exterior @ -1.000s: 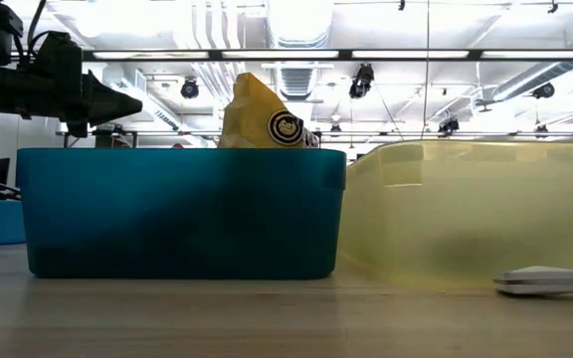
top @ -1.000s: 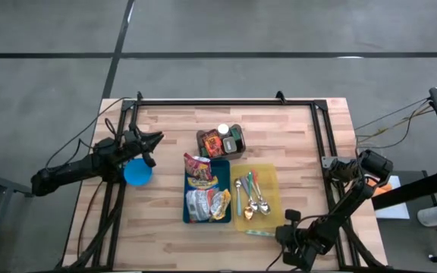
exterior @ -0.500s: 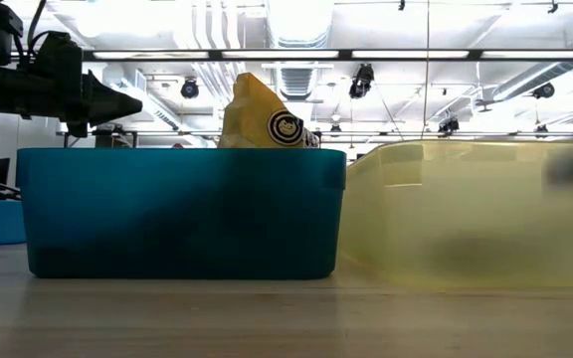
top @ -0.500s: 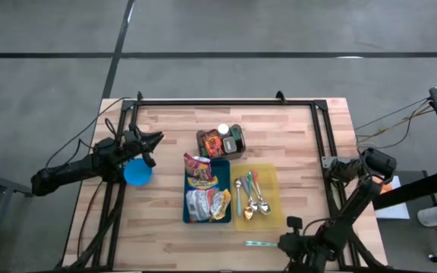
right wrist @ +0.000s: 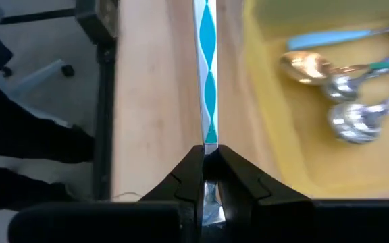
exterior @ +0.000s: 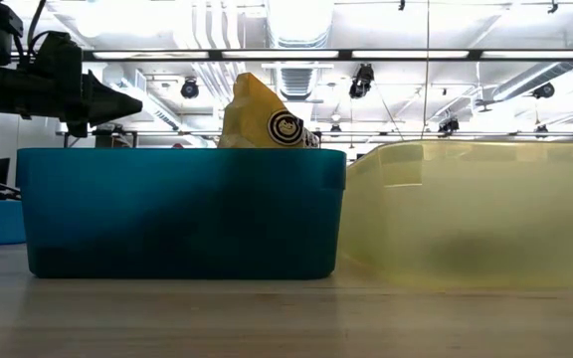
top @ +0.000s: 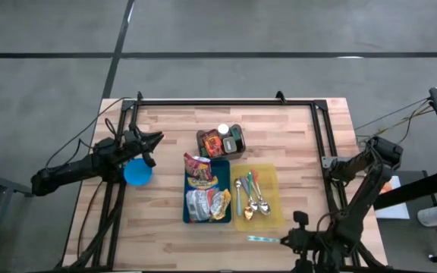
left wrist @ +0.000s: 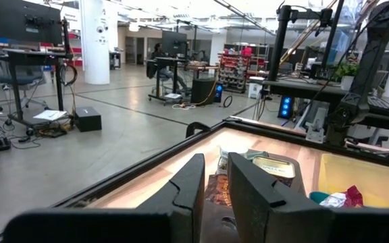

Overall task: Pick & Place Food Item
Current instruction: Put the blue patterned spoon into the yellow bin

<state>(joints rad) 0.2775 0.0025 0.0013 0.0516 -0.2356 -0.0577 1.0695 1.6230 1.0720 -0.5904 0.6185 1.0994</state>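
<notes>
From above, the wooden table [top: 294,152] carries three containers close together in the middle. A blue bin [top: 207,191] holds crumpled snack packets [top: 199,171], one red and yellow, the others yellow, blue and silvery. Touching its right side is a yellow bin [top: 271,182] with several spoons [top: 253,199] lying in it, metal bowls and coloured handles. Just behind both sits a dark box [top: 220,142] with small packets and a white-capped bottle. A blue bowl [top: 137,173] stands apart on the left side, and the left gripper [top: 156,139] hangs just above and behind it, fingers nearly together with nothing between them. The right gripper [top: 283,240] is at the near edge, in front of the yellow bin, clenched on the end of a thin blue-and-white stick [top: 262,238].

At table height, the blue bin fills the left half with a yellow packet [exterior: 263,119] poking above its rim, and the translucent yellow bin [exterior: 476,214] fills the right. The left arm shows dark at the upper left.

Past the left wrist, the two fingers [left wrist: 191,185] stand close with a narrow gap, pointing toward the dark box [left wrist: 265,164] and the yellow bin's wall.

Past the right wrist, the fingers [right wrist: 193,177] pinch the stick [right wrist: 206,88], which runs along the bare wood just beside the yellow bin [right wrist: 275,135]; four spoons [right wrist: 346,88] lie inside it.
</notes>
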